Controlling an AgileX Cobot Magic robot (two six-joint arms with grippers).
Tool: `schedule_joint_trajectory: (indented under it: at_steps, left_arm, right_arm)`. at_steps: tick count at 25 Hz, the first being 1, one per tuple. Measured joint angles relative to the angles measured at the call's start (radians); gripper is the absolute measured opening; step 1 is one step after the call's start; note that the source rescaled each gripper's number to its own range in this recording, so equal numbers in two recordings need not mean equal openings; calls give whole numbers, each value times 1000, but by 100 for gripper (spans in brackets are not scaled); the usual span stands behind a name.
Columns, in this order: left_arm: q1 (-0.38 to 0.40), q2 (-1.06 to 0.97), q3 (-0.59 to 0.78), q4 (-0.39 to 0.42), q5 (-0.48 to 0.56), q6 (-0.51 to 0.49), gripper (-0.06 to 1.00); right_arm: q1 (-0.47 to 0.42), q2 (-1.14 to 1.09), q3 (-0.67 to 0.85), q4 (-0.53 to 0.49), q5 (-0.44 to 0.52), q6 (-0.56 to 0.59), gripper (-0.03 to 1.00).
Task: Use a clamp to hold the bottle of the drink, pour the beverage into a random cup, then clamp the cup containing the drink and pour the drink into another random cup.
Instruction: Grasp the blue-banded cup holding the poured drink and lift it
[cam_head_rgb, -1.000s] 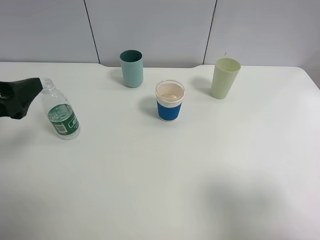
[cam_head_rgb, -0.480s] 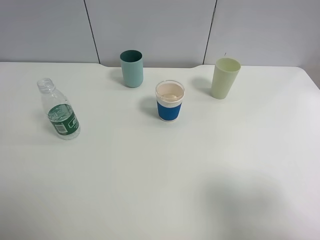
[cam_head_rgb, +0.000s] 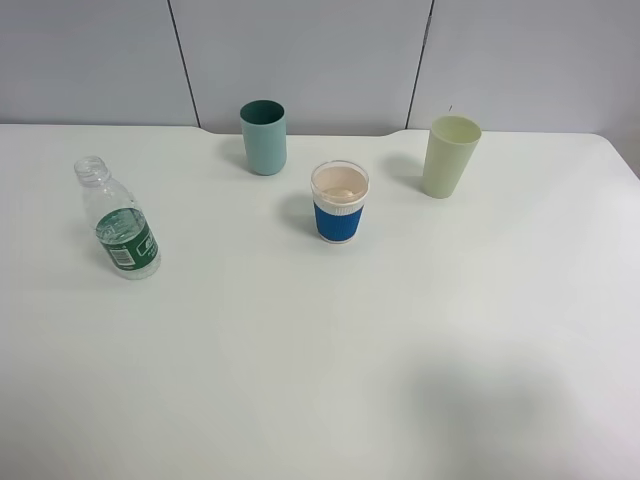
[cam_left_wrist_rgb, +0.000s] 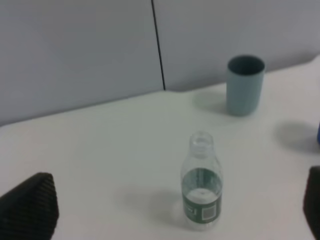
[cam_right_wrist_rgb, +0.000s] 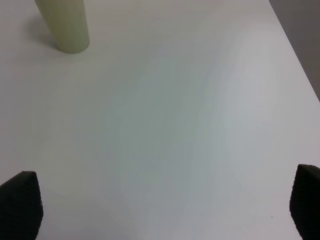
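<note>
A clear uncapped bottle (cam_head_rgb: 119, 224) with a green label stands upright at the table's left; it also shows in the left wrist view (cam_left_wrist_rgb: 201, 182). A white cup with a blue sleeve (cam_head_rgb: 340, 202) stands mid-table with pale drink inside. A teal cup (cam_head_rgb: 264, 136) stands behind it, and shows in the left wrist view (cam_left_wrist_rgb: 245, 85). A pale green cup (cam_head_rgb: 450, 155) stands at the back right, and shows in the right wrist view (cam_right_wrist_rgb: 64, 24). Neither gripper shows in the high view. My left gripper (cam_left_wrist_rgb: 170, 210) is open, drawn back from the bottle. My right gripper (cam_right_wrist_rgb: 160, 207) is open over bare table.
The white table (cam_head_rgb: 330, 350) ends at a grey panelled wall (cam_head_rgb: 300, 55) behind the cups. The table's right edge (cam_right_wrist_rgb: 295, 50) shows in the right wrist view.
One second ago my left gripper was at the bottle's neck in the high view. It has since drawn back out of that view. The bottle stays upright in place.
</note>
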Motion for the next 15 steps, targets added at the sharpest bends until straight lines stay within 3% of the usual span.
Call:
schedule_joint_trajectory:
  at_steps: [9,15]
  left_arm:
    - [0,-156,-1,20,128,-53,100]
    - [31,-173,-1,44,151,-77,100]
  right_arm:
    - [0,0,0,0,0,0,99]
    - [0,0,0,0,0,0,99]
